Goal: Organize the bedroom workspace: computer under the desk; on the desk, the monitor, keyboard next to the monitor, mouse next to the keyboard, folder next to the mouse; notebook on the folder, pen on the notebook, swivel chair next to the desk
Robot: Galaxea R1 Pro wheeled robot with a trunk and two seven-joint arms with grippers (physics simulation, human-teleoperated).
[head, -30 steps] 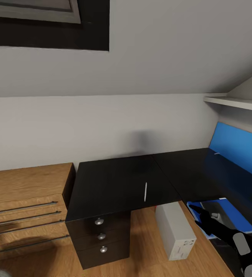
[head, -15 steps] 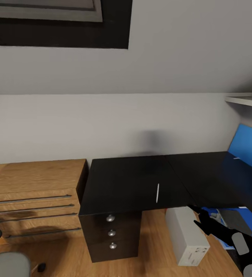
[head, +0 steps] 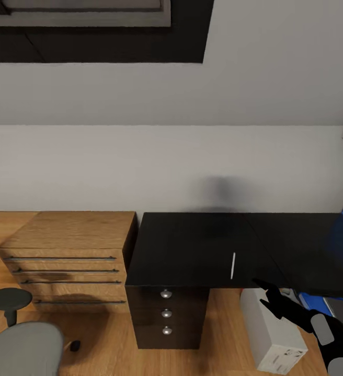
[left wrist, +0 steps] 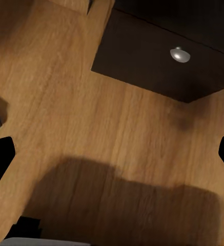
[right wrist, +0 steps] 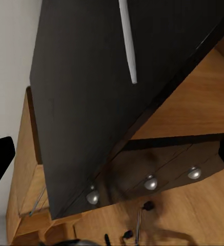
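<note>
The right gripper (head: 265, 293) is hovering with fingers spread, empty, just before the desk (head: 192, 245) edge. The pen (head: 232, 265) is lying on the desk beyond the fingertips; the computer (head: 272, 334) is standing beneath. The left gripper's fingers are spread over bare floor (left wrist: 117, 138).

A long black counter (head: 192, 245) stands against a pale wall, with black drawers and three round silver knobs beneath its left end. A slim whitish pen (head: 232, 265) lies flat on the top near the front edge. A light grey computer (head: 271, 331) tower stands on the wooden floor under the counter, right of the drawers. Blue folder (head: 310, 303) edges show on the counter's right side. The grey swivel chair (head: 22, 347) sits at lower left, apart from the counter.
</note>
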